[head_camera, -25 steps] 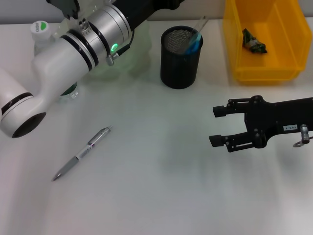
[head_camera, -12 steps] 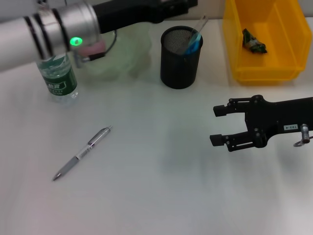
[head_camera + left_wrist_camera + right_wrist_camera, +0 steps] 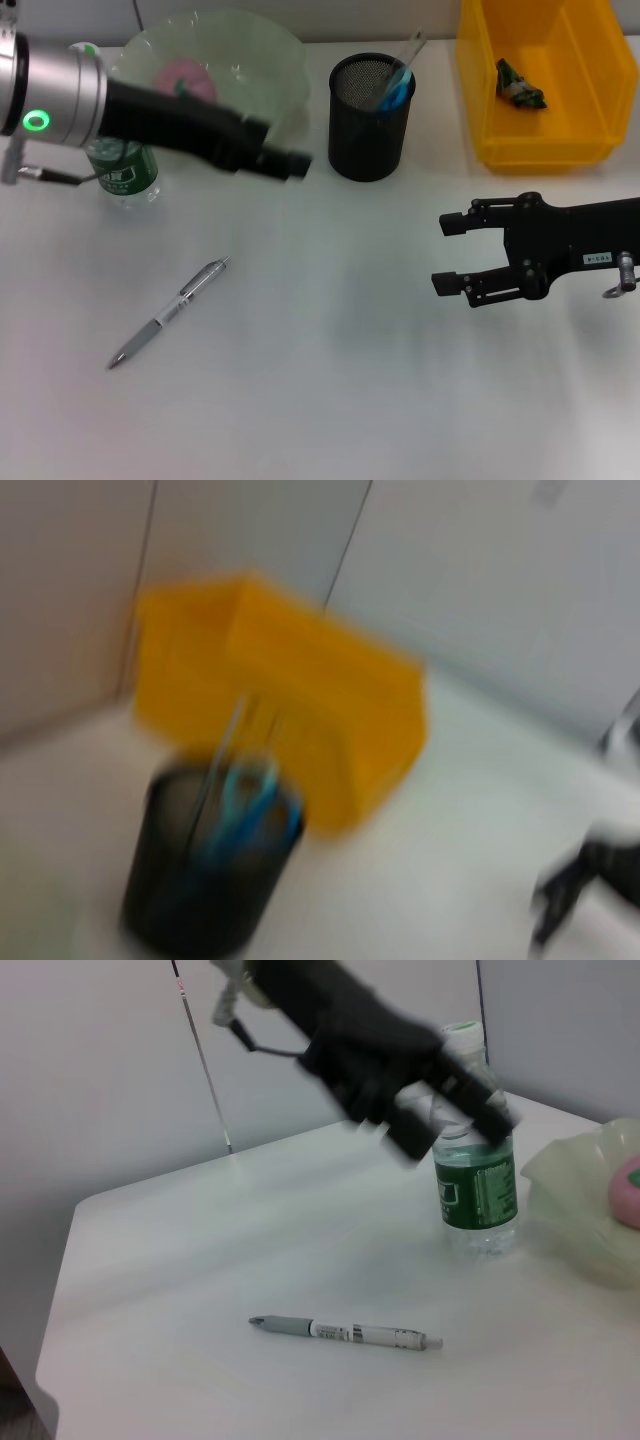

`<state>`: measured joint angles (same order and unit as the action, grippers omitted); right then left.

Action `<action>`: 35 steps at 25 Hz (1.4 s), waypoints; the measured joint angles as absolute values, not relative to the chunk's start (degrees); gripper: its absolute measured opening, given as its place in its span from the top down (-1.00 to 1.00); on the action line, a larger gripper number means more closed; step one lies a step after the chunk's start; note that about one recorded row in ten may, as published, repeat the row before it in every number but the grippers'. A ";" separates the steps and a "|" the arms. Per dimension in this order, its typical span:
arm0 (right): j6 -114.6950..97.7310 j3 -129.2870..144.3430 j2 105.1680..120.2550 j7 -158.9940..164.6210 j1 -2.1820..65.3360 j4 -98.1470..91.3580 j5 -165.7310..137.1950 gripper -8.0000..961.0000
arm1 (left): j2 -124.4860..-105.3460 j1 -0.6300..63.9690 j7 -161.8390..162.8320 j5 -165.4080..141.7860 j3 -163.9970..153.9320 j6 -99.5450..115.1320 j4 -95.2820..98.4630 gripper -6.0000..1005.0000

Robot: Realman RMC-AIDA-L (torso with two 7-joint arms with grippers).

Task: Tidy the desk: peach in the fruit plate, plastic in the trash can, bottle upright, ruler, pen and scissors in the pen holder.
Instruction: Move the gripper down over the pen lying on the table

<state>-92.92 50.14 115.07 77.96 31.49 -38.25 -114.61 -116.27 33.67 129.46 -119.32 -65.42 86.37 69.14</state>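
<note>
1. Risk: the left arm hangs low over the far-left part of the tabletop (image 3: 330, 400), right beside the bottle (image 3: 120, 172) and the fruit plate (image 3: 270, 60). A sweep at that height could clip the upright bottle and tip it, or nudge the plate w/ the peach (image 3: 182, 78) in it.
2. Risk: the pen (image 3: 168, 313) lies flat near the left edge, thin and round. A pinch slightly off-centre would prob. roll it or skid it away; it's the one item left lying flat on the tabletop.
3. Risk: the pen holder (image 3: 370, 118) already carries the scissors (image 3: 396, 88) and ruler (image 3: 405, 50), so a pen dropped in at an angle might catch on them or rock the holder.
4. Left end effector (image 3: 285, 162): reaches from the left edge toward the middle, tip just short of the pen holder. It's open; nothing visibly in it.
5. Right end effector (image 3: 452, 256): hovers over the right side of the tabletop, jaws spread, empty, pointing toward the left edge.
6. Trash can (image 3: 480, 100) at the far-right corner w/ the plastic (image 3: 520, 85) inside.
</note>
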 joint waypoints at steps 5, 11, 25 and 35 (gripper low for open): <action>-92.90 50.19 115.07 77.60 31.68 -38.26 -114.61 -0.69 | -117.73 35.79 139.92 -135.76 -66.06 94.46 73.04 -0.68; -92.90 50.21 115.12 77.45 31.88 -38.32 -114.61 -0.69 | -118.57 39.67 145.86 -147.07 -69.87 98.19 68.22 -0.68; -92.90 50.50 115.06 77.71 32.13 -38.68 -114.61 -0.69 | -118.68 41.53 147.75 -153.78 -76.18 91.64 60.46 -0.54; -92.90 50.19 114.97 77.82 32.48 -38.67 -114.61 -0.69 | -118.60 42.89 147.16 -154.71 -76.87 90.76 57.77 -0.41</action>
<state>-92.90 50.19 114.97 77.82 32.48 -38.67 -114.61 -118.60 42.89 147.16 -154.71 -76.87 90.76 57.77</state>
